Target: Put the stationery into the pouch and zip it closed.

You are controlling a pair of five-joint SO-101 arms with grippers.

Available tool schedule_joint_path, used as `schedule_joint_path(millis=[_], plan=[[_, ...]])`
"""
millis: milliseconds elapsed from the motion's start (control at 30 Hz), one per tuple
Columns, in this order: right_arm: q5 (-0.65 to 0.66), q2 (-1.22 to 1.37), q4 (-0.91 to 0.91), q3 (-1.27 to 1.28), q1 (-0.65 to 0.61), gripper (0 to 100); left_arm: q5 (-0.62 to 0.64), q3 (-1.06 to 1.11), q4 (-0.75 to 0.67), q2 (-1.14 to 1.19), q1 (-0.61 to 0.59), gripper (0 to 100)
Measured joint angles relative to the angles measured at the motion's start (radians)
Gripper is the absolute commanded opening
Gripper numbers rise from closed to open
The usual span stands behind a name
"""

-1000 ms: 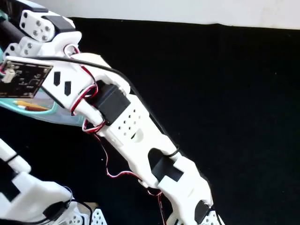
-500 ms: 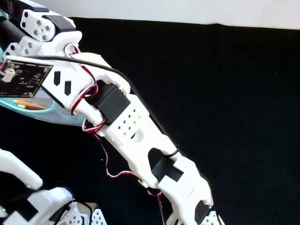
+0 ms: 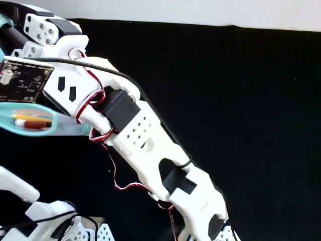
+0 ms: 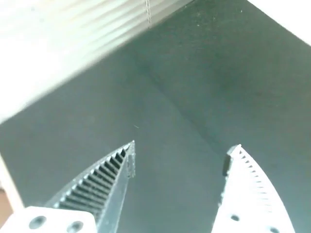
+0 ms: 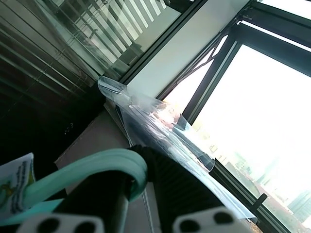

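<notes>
Two stationery pieces lie inside the pouch, held up at the frame's left edge by your right tool, clamped on its teal rim. Your left tool gapes empty over the table. Tilting the pouch before zipping could spill them.

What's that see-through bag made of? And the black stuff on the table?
The pouch looks like soft, shiny clear plastic with mint-green trim: the stationery shows through it, and it curls and glints in the right wrist view. The table cover looks like matte black cloth, showing no shine, though I can't be sure.
</notes>
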Motion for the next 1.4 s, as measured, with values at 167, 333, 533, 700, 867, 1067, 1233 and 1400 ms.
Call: schedule_joint_path(millis=[167, 333, 533, 700, 867, 1067, 1233, 1400], plan=[[0.0, 0.0, 0.0, 0.0, 0.0, 0.5, -0.252, -0.002, 0.0, 0.008, 0.0, 31], [0.0, 0.0, 0.0, 0.0, 0.002, 0.5, -0.517, -0.003, 0.0, 0.008, -0.002, 31], [0.0, 0.0, 0.0, 0.0, 0.005, 0.5, -0.845, -0.003, -0.006, 0.008, -0.002, 31], [0.0, 0.0, 0.002, 0.0, 0.005, 0.5, -1.053, -0.002, -0.02, 0.032, -0.002, 31], [0.0, 0.0, 0.002, 0.0, 0.005, 0.5, -1.105, 0.02, -0.02, 0.103, -0.002, 31], [0.0, 0.044, 0.063, -0.044, 0.005, 0.5, -1.143, 0.023, -0.02, 0.176, 0.058, 31], [0.0, 0.094, 0.098, -0.141, 0.005, 0.5, -1.208, 0.023, 0.043, 0.181, 0.146, 31], [0.0, 0.132, 0.1, -0.203, 0.021, 0.5, -1.232, 0.023, 0.049, 0.187, 0.18, 31]])
